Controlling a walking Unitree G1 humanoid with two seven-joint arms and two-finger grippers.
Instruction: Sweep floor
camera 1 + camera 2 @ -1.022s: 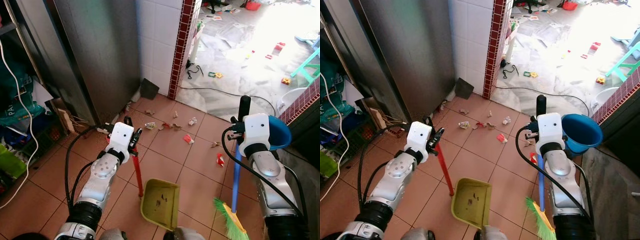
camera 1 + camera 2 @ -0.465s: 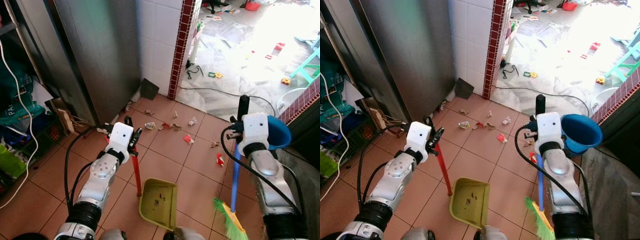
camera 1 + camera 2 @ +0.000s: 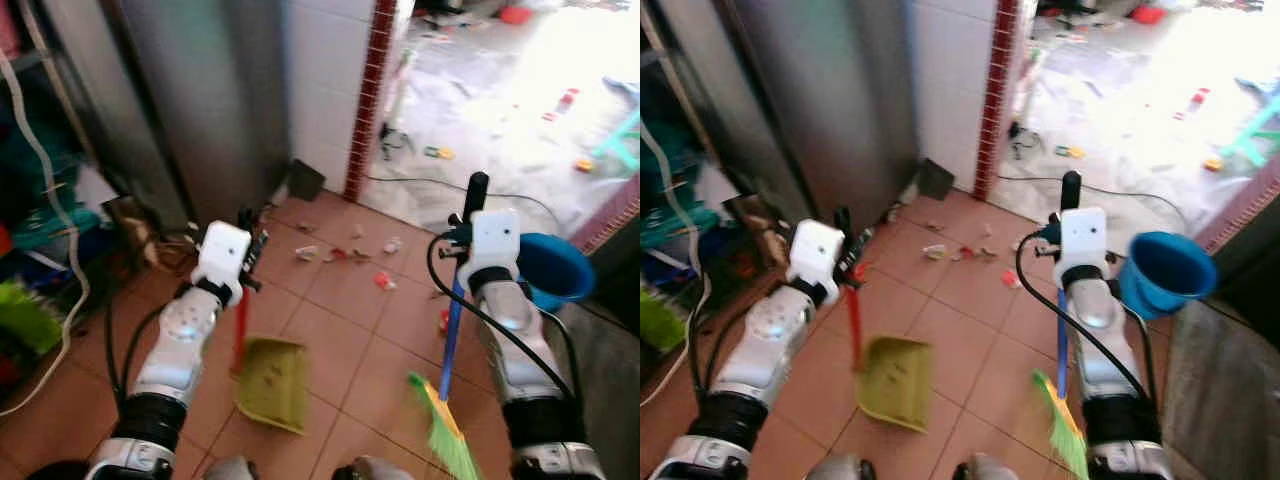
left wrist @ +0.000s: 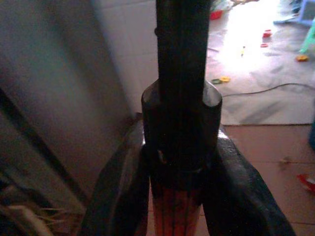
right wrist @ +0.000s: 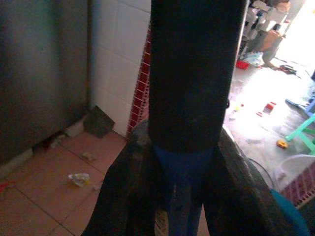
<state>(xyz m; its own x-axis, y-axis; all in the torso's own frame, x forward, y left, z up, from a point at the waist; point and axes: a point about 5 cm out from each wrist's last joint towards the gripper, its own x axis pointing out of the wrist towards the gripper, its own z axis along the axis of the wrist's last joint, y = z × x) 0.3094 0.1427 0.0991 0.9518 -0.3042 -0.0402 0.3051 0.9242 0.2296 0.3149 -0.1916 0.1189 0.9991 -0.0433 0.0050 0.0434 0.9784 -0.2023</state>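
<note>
With each gripper clamped, left (image 3: 248, 240) on dustpan (image 3: 271, 383), right (image 3: 462, 228) on broom (image 3: 447, 375), we risk scattering litter (image 3: 382, 281) at 12 o'clock.

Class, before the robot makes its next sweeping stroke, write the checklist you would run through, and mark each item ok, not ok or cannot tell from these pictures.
1. Right gripper is shut on the blue broom handle: ok.
2. Left gripper is shut on the red dustpan handle: ok.
3. Green broom bristles reach the terracotta tile floor: cannot tell, the picture is blurred.
4. Yellow-green dustpan lies with its mouth facing the litter scraps: ok.
5. Scraps lie ahead of both tools, apart from the pan: ok.
6. Blue plastic bucket beside the right arm is out of the stroke: cannot tell.
</note>
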